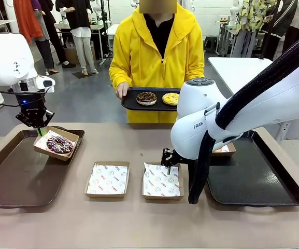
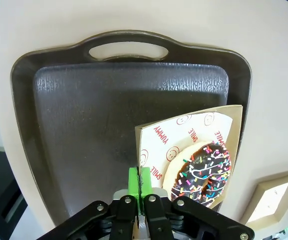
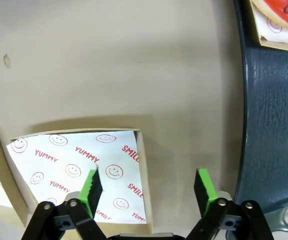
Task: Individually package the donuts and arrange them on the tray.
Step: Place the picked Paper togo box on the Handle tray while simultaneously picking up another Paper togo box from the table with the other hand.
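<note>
A purple-white sprinkled chocolate donut (image 1: 59, 144) (image 2: 206, 172) lies in a paper-lined box (image 1: 72, 137) (image 2: 233, 125) on the left tray (image 1: 14, 176) (image 2: 84, 125). My left gripper (image 1: 39, 130) (image 2: 140, 181) is shut on that box's wall. My right gripper (image 1: 168, 168) (image 3: 147, 186) hangs open astride the wall of an empty lined box (image 1: 161, 181) (image 3: 74, 155). One finger is over the paper, the other outside. The person holds a black tray (image 1: 133, 101) with a dark chocolate donut (image 1: 146, 97) and a yellow donut (image 1: 170, 98). A boxed red donut (image 3: 278, 12) sits on the right tray (image 1: 253, 176) (image 3: 268, 125).
A second empty lined box (image 1: 108, 180) stands on the table left of the one under my right gripper. The right arm's body blocks much of the right tray's far-left corner. Bare tabletop runs along the front edge.
</note>
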`<state>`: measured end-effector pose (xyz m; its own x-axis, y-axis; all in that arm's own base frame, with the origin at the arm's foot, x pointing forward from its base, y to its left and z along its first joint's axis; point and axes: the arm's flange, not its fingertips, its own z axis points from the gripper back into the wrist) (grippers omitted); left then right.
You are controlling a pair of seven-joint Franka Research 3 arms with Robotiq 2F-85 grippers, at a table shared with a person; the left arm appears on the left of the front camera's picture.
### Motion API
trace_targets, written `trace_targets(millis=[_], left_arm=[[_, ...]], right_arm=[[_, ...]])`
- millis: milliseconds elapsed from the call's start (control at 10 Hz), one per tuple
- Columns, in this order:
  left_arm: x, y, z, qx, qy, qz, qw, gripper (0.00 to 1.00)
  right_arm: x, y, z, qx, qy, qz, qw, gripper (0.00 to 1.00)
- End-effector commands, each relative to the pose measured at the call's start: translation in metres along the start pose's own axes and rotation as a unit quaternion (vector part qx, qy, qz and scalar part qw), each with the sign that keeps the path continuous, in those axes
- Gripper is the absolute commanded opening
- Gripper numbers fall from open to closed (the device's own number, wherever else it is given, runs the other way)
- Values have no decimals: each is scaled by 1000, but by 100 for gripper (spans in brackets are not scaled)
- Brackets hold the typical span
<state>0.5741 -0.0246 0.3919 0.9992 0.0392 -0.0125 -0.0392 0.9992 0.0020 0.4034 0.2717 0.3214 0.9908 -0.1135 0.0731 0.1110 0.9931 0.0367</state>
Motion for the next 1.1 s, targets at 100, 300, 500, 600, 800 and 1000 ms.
trace_targets(millis=[100, 300, 500, 600, 800, 1000], left_arm=[[5, -2, 0, -2, 3, 9, 1000, 55], [5, -3, -1, 1, 5, 6, 1000, 100], [4, -3, 0, 1, 6, 7, 1000, 100], [4, -4, 2, 0, 6, 10, 1000, 86], [4, -4, 5, -4, 7, 13, 1000, 100], [3, -5, 8, -11, 8, 15, 1000, 100]], right_arm=[[-2, 2, -6, -2, -12, 0, 1000, 0], [-2, 2, -6, 0, -11, -1, 1000, 0], [-2, 1, -7, 0, -11, -2, 1000, 0], [-2, 1, -7, 1, -11, -3, 1000, 0], [-2, 1, -7, 0, -14, -7, 1000, 0], [-2, 1, -6, 1, -9, -10, 1000, 0]])
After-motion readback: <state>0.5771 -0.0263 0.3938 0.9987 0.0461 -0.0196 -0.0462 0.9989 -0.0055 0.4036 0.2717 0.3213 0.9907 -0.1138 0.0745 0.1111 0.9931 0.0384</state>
